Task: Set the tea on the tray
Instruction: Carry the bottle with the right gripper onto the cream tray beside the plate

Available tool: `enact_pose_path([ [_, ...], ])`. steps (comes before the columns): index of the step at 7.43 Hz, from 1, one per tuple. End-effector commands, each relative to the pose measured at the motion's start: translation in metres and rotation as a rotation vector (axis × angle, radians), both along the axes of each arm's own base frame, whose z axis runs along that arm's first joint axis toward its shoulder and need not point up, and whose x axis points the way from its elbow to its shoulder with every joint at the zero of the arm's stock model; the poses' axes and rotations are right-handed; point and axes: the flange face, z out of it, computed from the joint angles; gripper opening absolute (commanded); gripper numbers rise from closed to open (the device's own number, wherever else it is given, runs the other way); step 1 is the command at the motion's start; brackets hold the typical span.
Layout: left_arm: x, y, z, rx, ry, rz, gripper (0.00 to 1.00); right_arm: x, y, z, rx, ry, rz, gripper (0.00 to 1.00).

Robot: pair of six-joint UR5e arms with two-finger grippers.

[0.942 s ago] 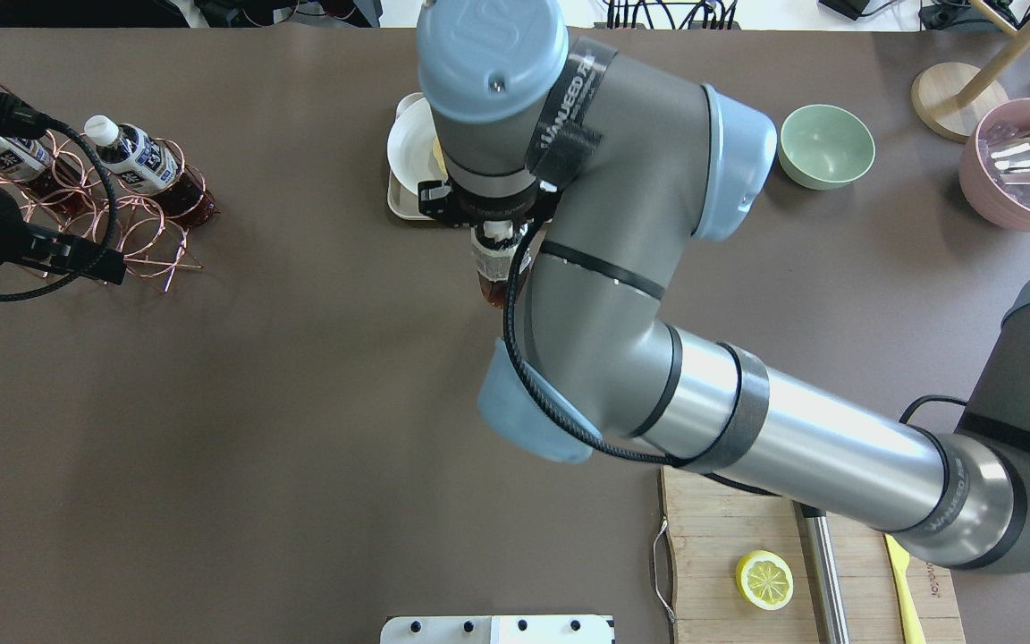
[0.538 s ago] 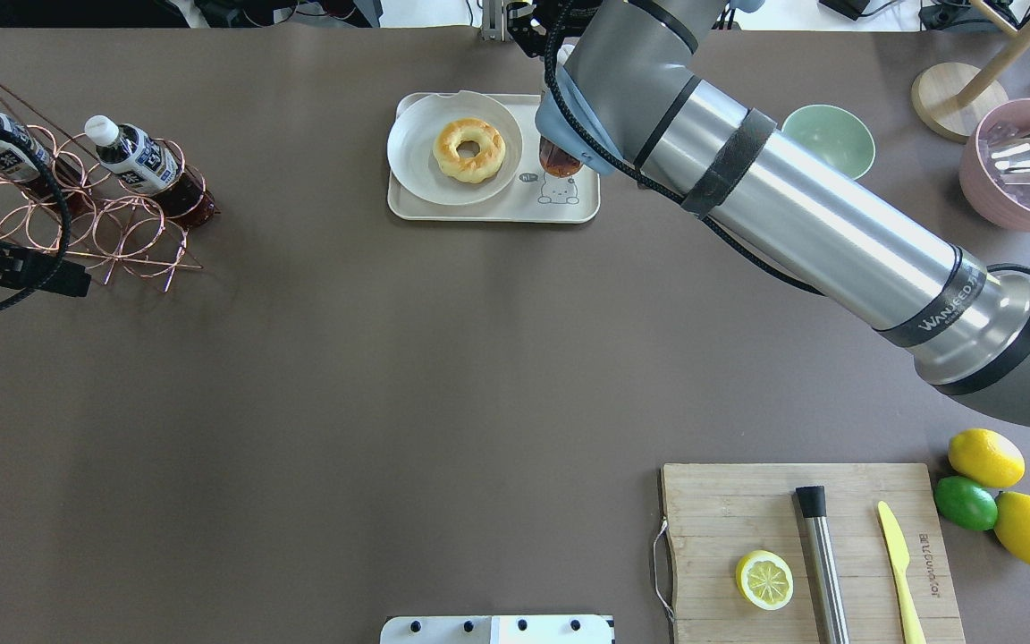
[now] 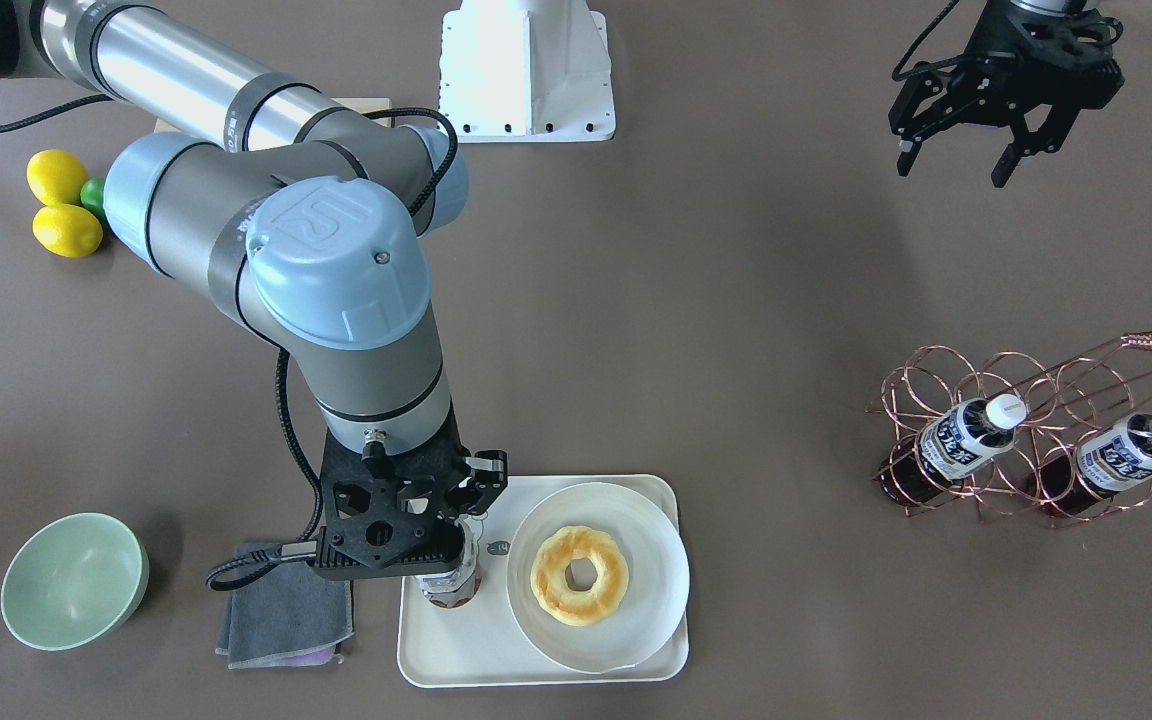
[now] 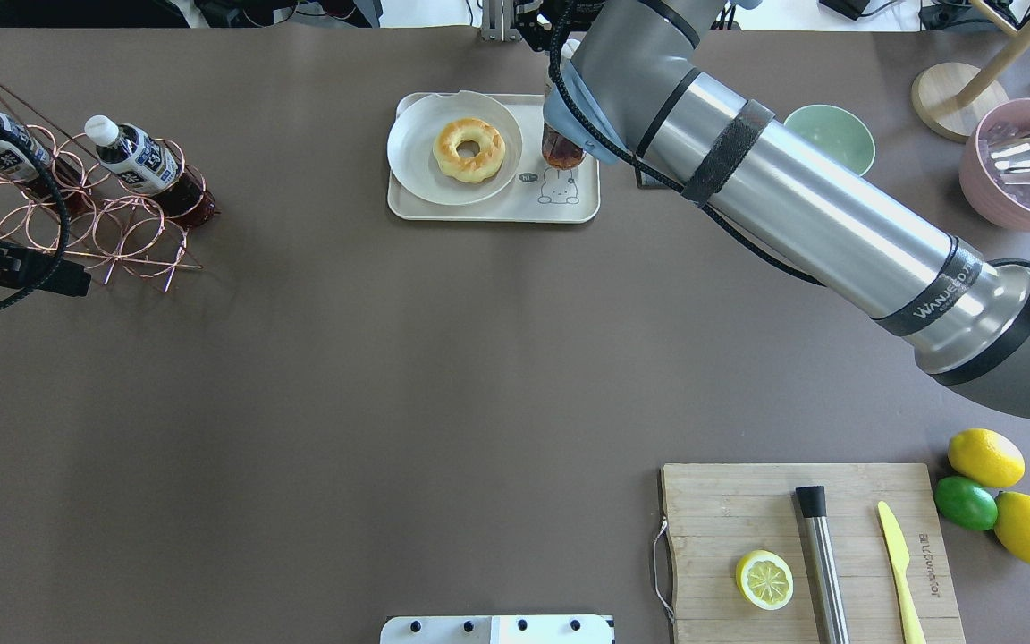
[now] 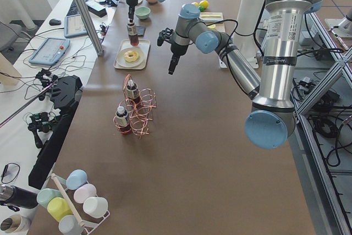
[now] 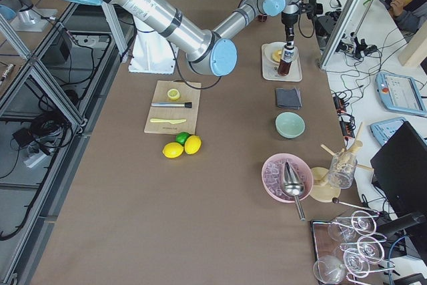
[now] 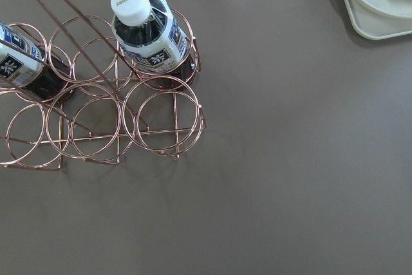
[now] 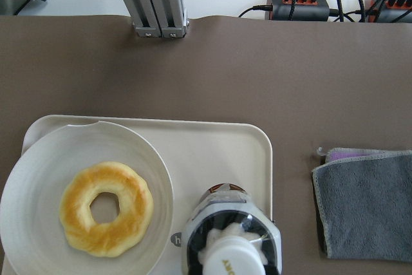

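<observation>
The tea bottle [image 3: 452,586] stands upright over the bare right part of the cream tray [image 3: 536,672], beside the bear drawing. My right gripper [image 3: 451,558] is shut on its neck from above. The bottle also shows in the overhead view [image 4: 561,148] and the right wrist view [image 8: 230,233], the tray too [image 8: 212,149]. I cannot tell whether the base touches the tray. My left gripper [image 3: 953,165] hangs open and empty, apart from the copper wire rack [image 3: 1026,400]. The rack holds two more tea bottles [image 3: 966,433] [image 3: 1133,450].
A round plate [image 3: 656,570] with a doughnut [image 3: 580,575] fills the tray's other part. A grey cloth [image 3: 286,612] and a green bowl [image 3: 74,580] lie beside the tray. A cutting board [image 4: 721,510], lemons [image 4: 985,457] and a pink bowl [image 4: 984,201] are on my right.
My right arm has swung the bottle from the table in front of the tray over onto the tray, and the bottle has gone from tilted to upright. The left gripper has barely moved.
</observation>
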Motion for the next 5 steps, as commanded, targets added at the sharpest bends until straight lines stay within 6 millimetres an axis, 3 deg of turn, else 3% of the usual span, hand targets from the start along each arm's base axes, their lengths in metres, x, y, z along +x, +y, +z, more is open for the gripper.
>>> enact_pose_path([
  [1,0.0008,0.0001,0.0005,-0.002,-0.001,0.002,0.97,-0.0038,-0.0014,0.0029,0.006,-0.004,-0.003,0.0],
  [3,0.0015,-0.0011,0.0024,-0.005,-0.005,0.0,0.97,-0.0052,-0.001,0.0049,0.005,-0.001,-0.007,0.01],
  [4,0.0015,-0.0011,0.0022,-0.004,-0.004,0.0,0.97,-0.006,-0.0001,0.004,0.008,-0.003,-0.008,0.18],
  [5,0.0002,-0.0005,0.0018,-0.004,-0.004,-0.001,0.97,-0.0082,0.0013,0.004,0.007,-0.004,-0.01,0.21],
])
